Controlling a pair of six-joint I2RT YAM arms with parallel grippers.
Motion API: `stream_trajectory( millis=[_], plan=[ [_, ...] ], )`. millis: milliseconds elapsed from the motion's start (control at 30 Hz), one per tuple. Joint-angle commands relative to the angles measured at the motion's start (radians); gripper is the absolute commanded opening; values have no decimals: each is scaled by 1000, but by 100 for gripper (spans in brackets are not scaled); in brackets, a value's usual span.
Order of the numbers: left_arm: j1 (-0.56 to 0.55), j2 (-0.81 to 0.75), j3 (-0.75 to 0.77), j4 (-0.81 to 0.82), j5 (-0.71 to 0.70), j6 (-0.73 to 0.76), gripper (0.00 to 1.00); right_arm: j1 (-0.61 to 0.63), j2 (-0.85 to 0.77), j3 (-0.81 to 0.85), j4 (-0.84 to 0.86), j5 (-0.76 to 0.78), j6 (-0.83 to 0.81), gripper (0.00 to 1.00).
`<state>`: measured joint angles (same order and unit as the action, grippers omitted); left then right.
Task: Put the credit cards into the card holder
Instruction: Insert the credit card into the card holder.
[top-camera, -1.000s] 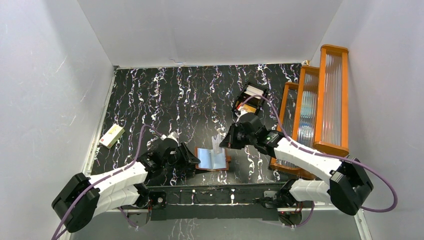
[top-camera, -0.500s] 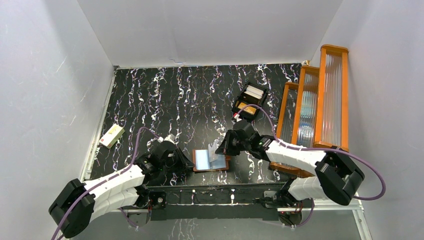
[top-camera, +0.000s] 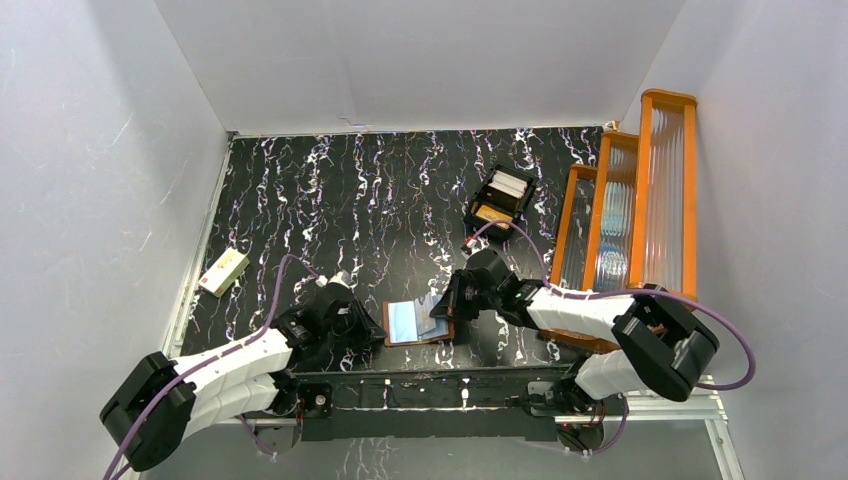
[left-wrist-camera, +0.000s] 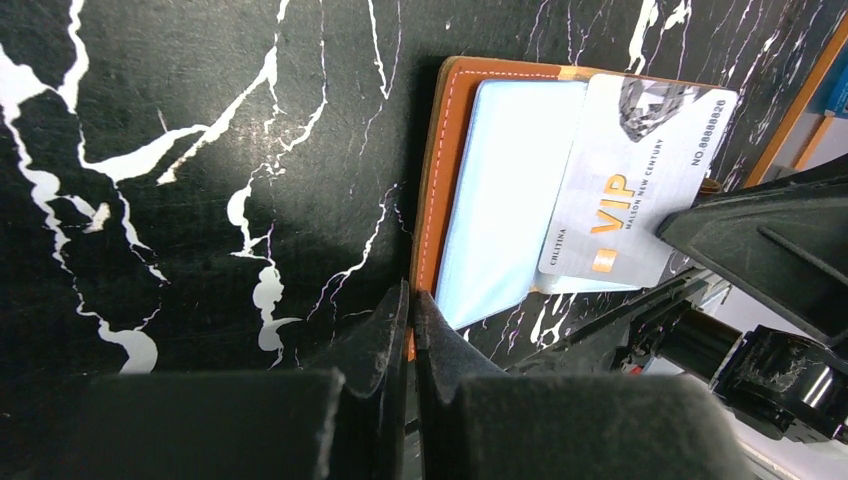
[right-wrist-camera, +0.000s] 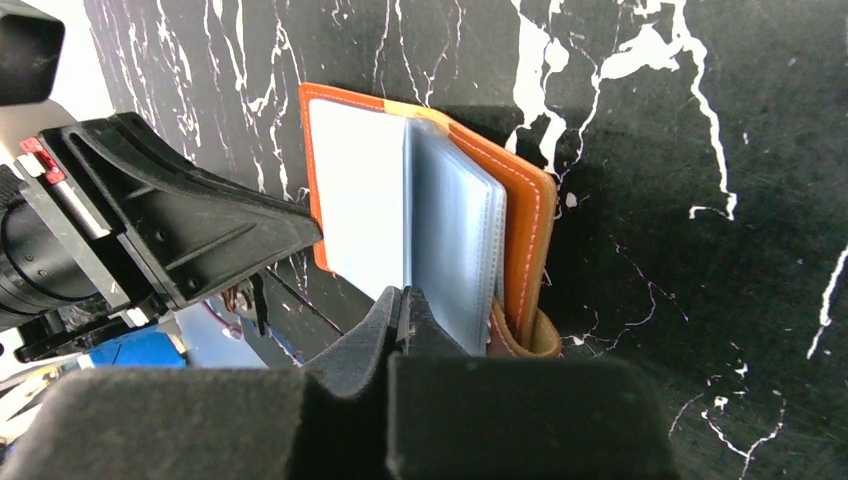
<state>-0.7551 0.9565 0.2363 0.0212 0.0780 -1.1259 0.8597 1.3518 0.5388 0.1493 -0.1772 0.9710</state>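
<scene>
The card holder (top-camera: 415, 322) lies open on the black marbled table, a reddish-brown wallet with pale pockets. My left gripper (left-wrist-camera: 412, 300) is shut on its near left edge (left-wrist-camera: 430, 200). My right gripper (right-wrist-camera: 403, 298) is shut on a white VIP credit card (left-wrist-camera: 630, 180), which lies across the wallet's right half with its far end at the pockets. In the right wrist view the card shows edge-on (right-wrist-camera: 405, 215) between the pale left leaf and the clear plastic pockets (right-wrist-camera: 455, 240). More credit cards, white and yellow-orange, sit in the black tray (top-camera: 500, 197).
A cream box with a green mark (top-camera: 224, 270) lies at the table's left edge. Orange-framed ribbed racks (top-camera: 640, 200) stand along the right side. The two grippers face each other closely across the wallet (top-camera: 375, 322), (top-camera: 452, 305).
My right gripper has come down and left with the card, from above the wallet onto its right half. The wallet and my left gripper have shifted slightly left and nearer.
</scene>
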Motion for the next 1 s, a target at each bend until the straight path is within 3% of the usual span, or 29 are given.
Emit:
stream_trajectory(
  millis=[0,867,967],
  plan=[
    [3,6,-14,-11,-20,17,1,1,24,-24,117,-42,27,0],
    [3,27,-15,-1,-14,19,0,2,111,-86,289,-80,106,0],
    [3,30,-15,2,-11,17,0,4,123,-70,268,-77,102,7]
  ],
)
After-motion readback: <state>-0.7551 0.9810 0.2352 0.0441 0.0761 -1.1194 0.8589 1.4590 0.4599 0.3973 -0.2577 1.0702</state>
